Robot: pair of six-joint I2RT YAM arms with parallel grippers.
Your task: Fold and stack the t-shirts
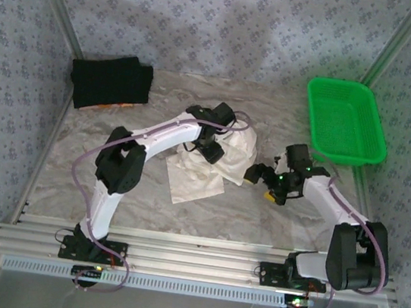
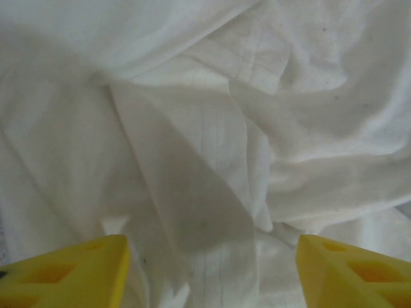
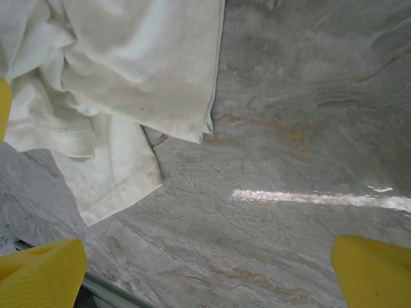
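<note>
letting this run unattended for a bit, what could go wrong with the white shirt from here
The white shirt is bunched in overlapping folds under the left tool; closing there could pinch several layers and fold it crooked.
The right tool is open over bare table beside it, so a one-sided pull may drag the shirt.

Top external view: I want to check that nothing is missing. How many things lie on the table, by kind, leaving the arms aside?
T-shirts: 2 (cream-white t-shirt, black t-shirt)
Green mesh basket: 1
Total: 3
</note>
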